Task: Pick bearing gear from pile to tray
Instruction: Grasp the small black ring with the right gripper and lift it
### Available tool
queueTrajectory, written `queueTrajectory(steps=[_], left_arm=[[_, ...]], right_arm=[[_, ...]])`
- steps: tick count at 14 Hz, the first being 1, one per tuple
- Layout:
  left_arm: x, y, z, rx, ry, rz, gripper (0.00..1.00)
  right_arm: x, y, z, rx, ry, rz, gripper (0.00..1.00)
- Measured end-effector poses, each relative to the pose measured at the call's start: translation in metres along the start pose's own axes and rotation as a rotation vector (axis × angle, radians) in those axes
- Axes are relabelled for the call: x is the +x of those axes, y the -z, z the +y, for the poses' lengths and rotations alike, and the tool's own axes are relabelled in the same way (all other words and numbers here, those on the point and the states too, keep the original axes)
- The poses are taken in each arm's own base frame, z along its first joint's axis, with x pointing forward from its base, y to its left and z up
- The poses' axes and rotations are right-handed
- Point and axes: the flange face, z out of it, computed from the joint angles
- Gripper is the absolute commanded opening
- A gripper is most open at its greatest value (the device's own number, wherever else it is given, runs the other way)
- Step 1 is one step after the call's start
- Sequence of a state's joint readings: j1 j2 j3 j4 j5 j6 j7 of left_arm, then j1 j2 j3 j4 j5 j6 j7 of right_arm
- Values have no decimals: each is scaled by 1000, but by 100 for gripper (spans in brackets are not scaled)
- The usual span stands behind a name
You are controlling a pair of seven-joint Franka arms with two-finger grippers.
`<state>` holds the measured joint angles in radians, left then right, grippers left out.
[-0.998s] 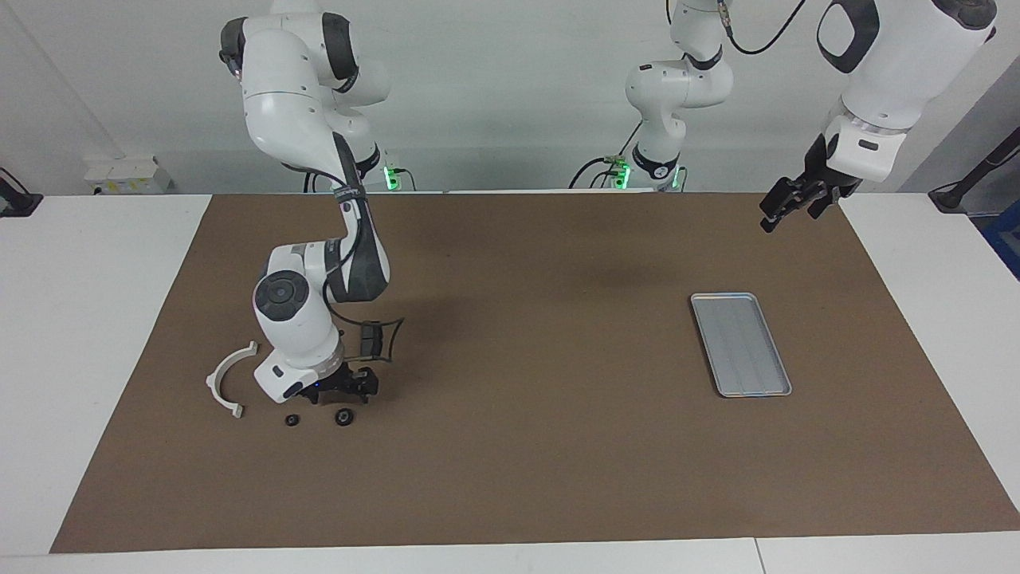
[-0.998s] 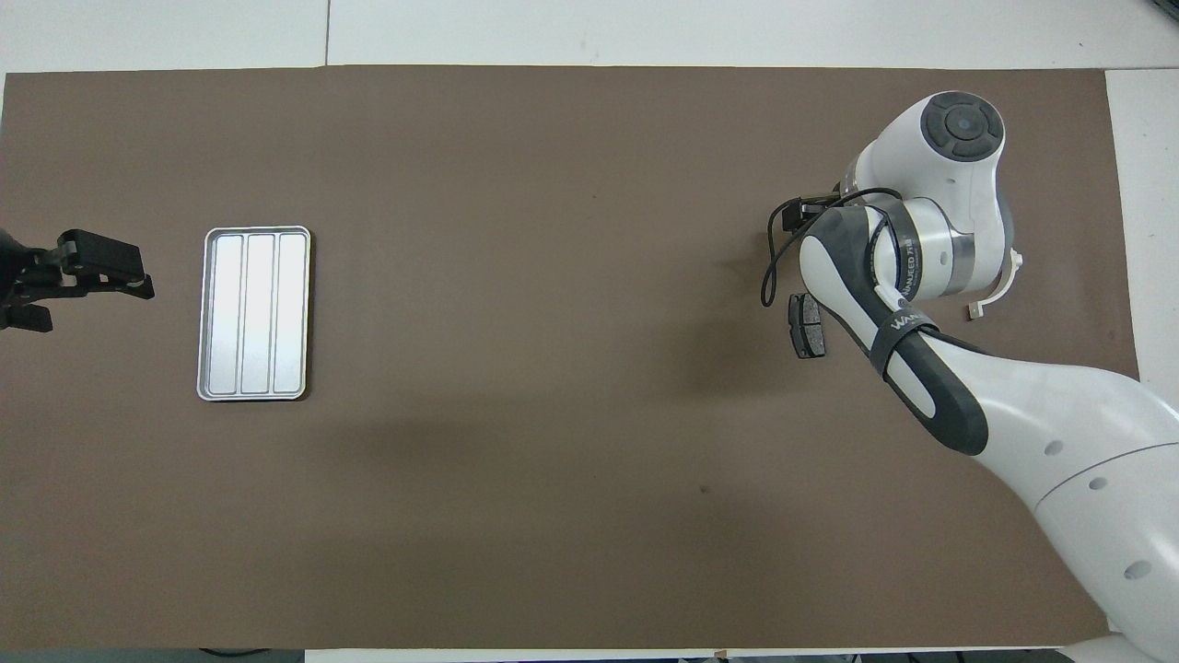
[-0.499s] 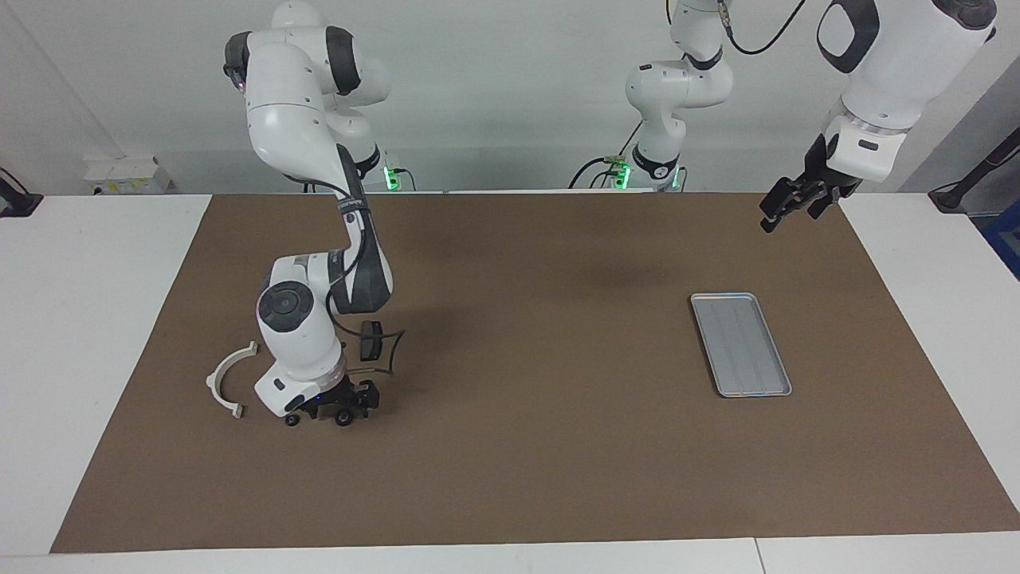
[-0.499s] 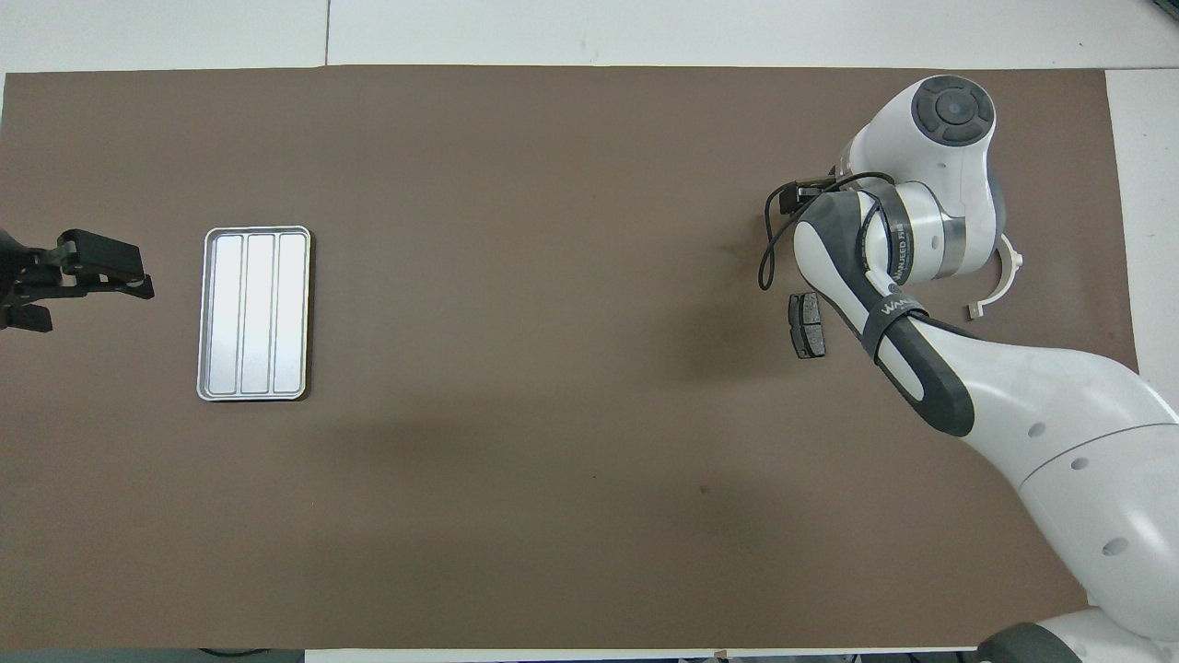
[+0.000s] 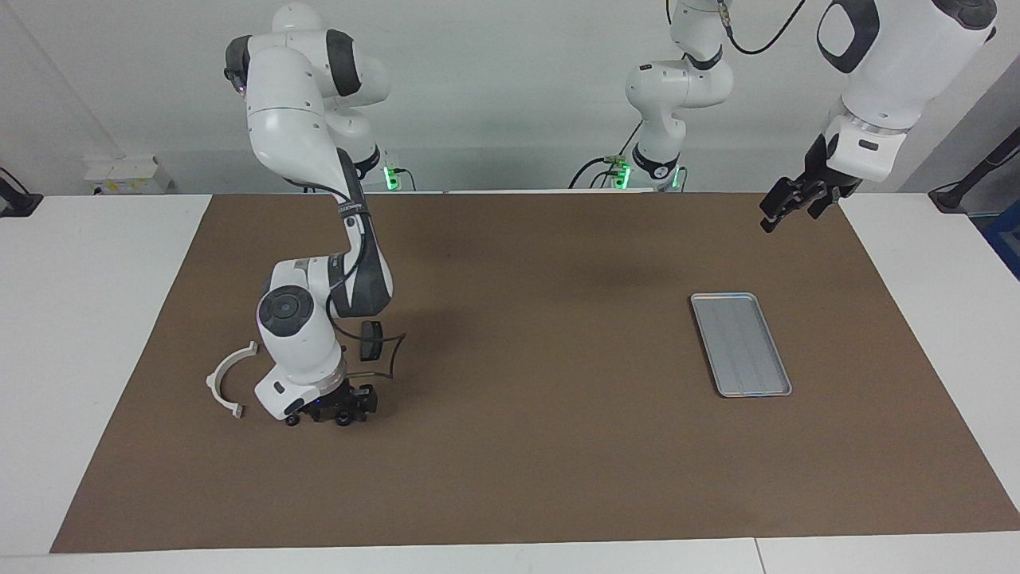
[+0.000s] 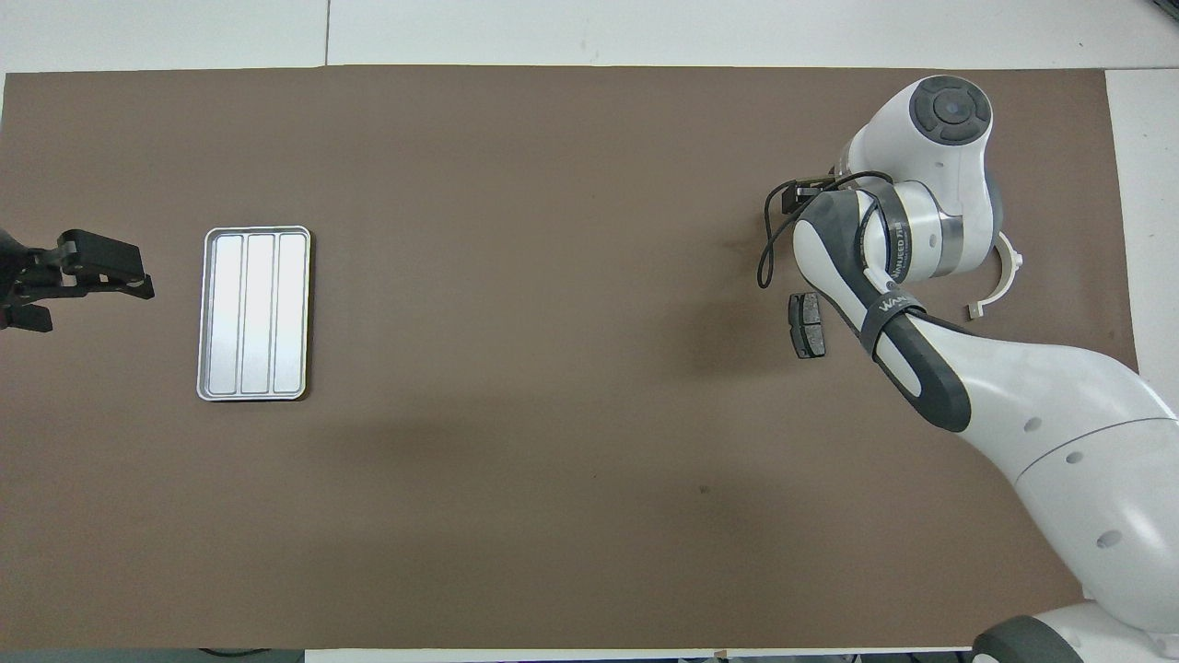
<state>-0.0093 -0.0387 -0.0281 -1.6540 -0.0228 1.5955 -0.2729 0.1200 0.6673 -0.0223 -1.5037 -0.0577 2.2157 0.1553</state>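
1. The right gripper [image 5: 333, 408] is down on the brown mat [image 5: 510, 446] at the right arm's end of the tabletop, right in the pile.
2. Two small black round pieces [image 5: 344, 418] sit at its fingertips. Can't tell if it has actually grabbed one, or how wide its fingers are.
3. The white half-ring [image 5: 227, 379] lies just beside the gripper, and a dark grey pad plate [image 6: 807, 325] is nearer to the robots.
4. The tray [image 5: 740, 344] sits well apart, toward the left arm's end.
5. The left gripper [image 5: 785, 206] waits in the air with its fingers spread, holding nothing.
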Motion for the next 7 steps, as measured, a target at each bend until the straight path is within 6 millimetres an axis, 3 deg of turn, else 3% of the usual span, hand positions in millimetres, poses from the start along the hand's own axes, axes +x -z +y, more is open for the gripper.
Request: queueTrajectory(steps=[4,7], left_arm=[[0,0,0,0,0,0,100],[0,0,0,0,0,0,100]], right_arm=[[1,1,2,1,-19,1,82],[1,2,4,0,-24,-9,65]])
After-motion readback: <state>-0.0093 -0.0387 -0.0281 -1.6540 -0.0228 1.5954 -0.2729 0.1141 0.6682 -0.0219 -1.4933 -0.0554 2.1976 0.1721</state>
